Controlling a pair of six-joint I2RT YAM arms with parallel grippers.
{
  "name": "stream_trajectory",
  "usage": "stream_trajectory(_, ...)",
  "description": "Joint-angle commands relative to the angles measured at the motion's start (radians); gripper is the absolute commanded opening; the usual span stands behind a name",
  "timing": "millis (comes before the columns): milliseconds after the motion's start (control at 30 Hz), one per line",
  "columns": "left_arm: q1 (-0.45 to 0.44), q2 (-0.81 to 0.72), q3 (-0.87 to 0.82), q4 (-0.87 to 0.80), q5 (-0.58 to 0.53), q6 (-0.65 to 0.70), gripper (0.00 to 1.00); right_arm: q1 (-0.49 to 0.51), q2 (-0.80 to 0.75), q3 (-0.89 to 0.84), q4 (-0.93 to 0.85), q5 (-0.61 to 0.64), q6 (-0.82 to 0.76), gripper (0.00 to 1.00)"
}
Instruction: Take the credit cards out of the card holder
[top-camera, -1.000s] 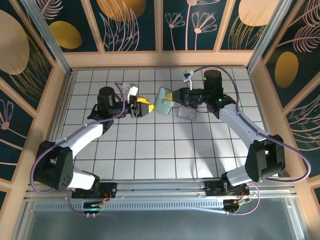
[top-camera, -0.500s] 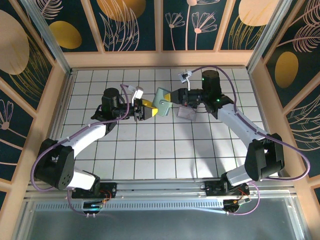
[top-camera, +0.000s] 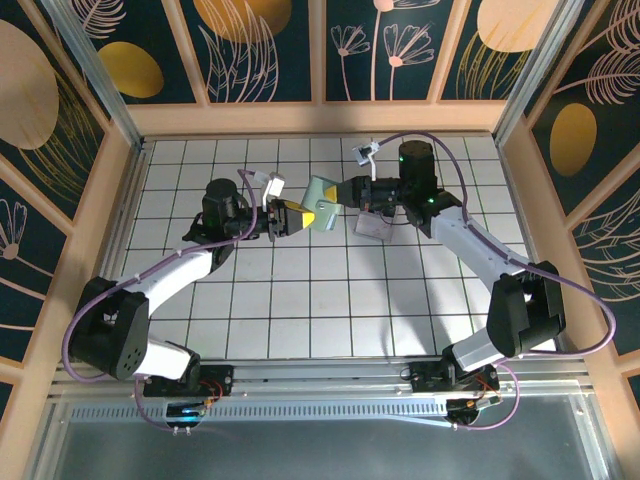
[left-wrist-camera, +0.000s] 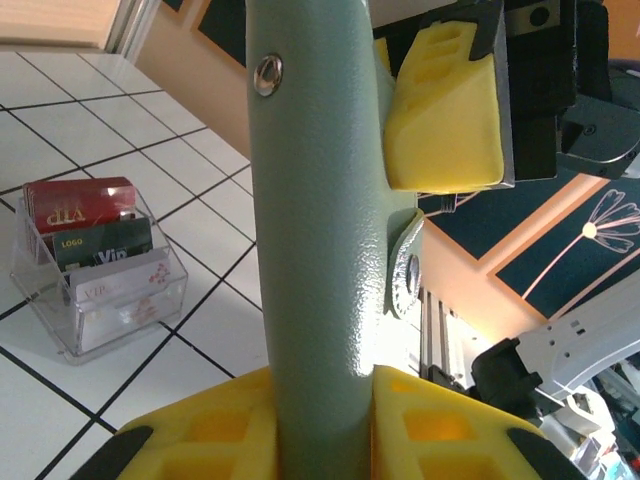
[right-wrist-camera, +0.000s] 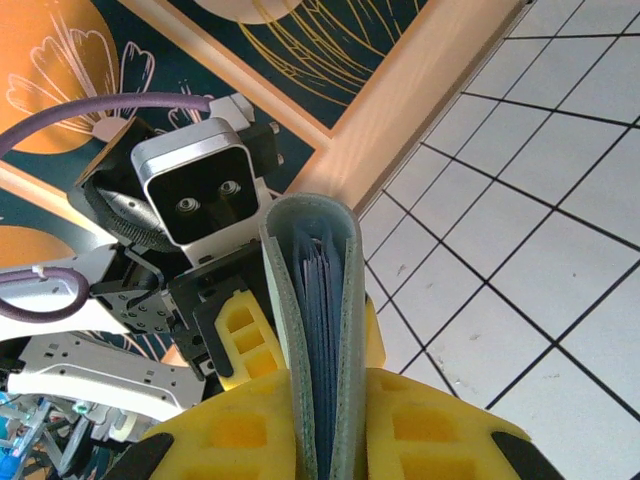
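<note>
Card holder, a small flat grey-green bifold wallet with a pebbled skin (top-camera: 322, 192), sits in the upper middle of the top view, off the white tiled table (top-camera: 300, 300) and between the two arms. Right gripper (top-camera: 346, 190) pinches its two panels together; left gripper (top-camera: 305, 217) has yellow foam pads pressed on both faces. It looks light and floppy, likely to bend under a pull. Thin credit cards (right-wrist-camera: 322, 320) show as blue edges inside the fold, probably stiff and slick, best taken by an exposed edge
</note>
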Motion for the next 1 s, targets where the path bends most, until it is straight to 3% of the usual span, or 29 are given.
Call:
stream_trajectory(0, -0.038, -0.026, -0.021, 0.069, -0.068, -0.027, 0.21, 0.025, 0.004, 0.005, 0.076, 0.073, 0.049, 0.11)
stream_trajectory(67, -0.053, -0.034, -0.031, 0.091, -0.110, -0.040, 0.24, 0.034, 0.002, -0.003, 0.084, 0.102, 0.059, 0.15)
stream_trajectory(200, -0.060, -0.036, -0.062, 0.181, -0.172, -0.109, 0.07, 0.043, -0.013, -0.034, 0.126, 0.144, 0.094, 0.32)
stream_trajectory(367, -0.064, -0.060, -0.101, 0.229, -0.237, -0.156, 0.12, 0.048, -0.070, -0.091, 0.197, 0.220, 0.141, 0.36)
stream_trajectory(533, -0.068, -0.058, -0.099, 0.216, -0.224, -0.159, 0.20, 0.071, -0.087, -0.105, 0.264, 0.273, 0.162, 0.21)
stream_trajectory(667, -0.068, -0.063, -0.103, 0.222, -0.201, -0.164, 0.40, 0.073, -0.075, -0.098, 0.277, 0.264, 0.162, 0.11)
stream_trajectory(733, -0.068, -0.074, -0.102, 0.202, -0.195, -0.145, 0.49, 0.068, -0.065, -0.087, 0.267, 0.240, 0.151, 0.07)
stream_trajectory(900, -0.066, -0.120, -0.086, 0.107, -0.210, -0.079, 0.57, 0.037, -0.049, -0.063, 0.247, 0.128, 0.141, 0.01)
stream_trajectory(967, -0.063, -0.139, -0.079, 0.078, -0.205, -0.057, 0.68, 0.017, -0.049, -0.062, 0.246, 0.070, 0.144, 0.00)
